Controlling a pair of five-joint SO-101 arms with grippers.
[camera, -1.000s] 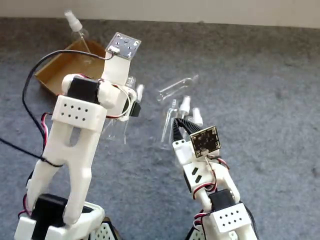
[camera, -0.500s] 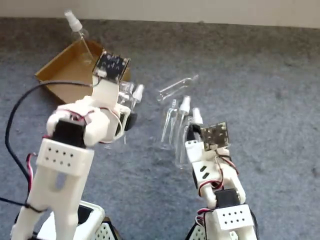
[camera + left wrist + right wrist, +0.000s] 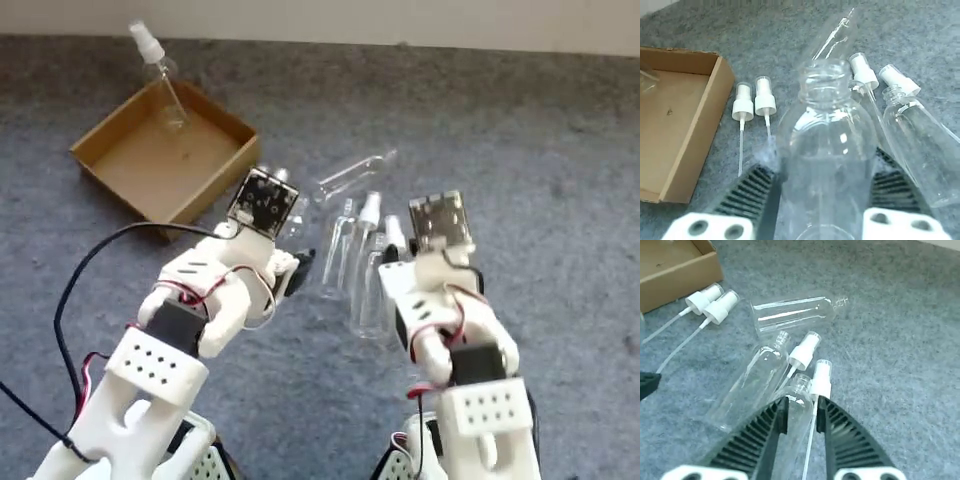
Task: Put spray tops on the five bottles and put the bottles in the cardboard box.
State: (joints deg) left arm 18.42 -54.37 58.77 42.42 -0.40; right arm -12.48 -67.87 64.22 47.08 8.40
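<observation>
L pincer (image 3: pixel 825 172): closed on held bottle (image 3: pixel 827 125). The clear body is clamped betw. both jaws, neck open, no spray top fitted.
R pincer (image 3: pixel 802 407): jaws set narrow, a small gap left betw. them. It is held just over near bottle (image 3: pixel 799 387).
Cardboard box (image 3: pixel 140 170): placed at far left of the grey tabletop (image 3: pixel 540 150), near L pincer, well apart from R pincer.
Capped bottle (image 3: pixel 168 95): leaned in the box's far corner w/ spray top fitted, the top sticking up past the rim.
Top pair (image 3: pixel 742 106): two loose spray tops laid side by side on the tabletop, just beside the box wall, betw. box and held bottle.
Near bottle: laid flat, uncapped. Near top (image 3: pixel 821 376) is laid just beside its neck, its tube running under the R pincer gap.
Mid bottle (image 3: pixel 752 385): laid flat beside near bottle, uncapped. Mid top (image 3: pixel 805 351) is laid betw. the two necks.
Far bottle (image 3: pixel 792 314): laid crosswise beyond the other two, uncapped, apart from them.
</observation>
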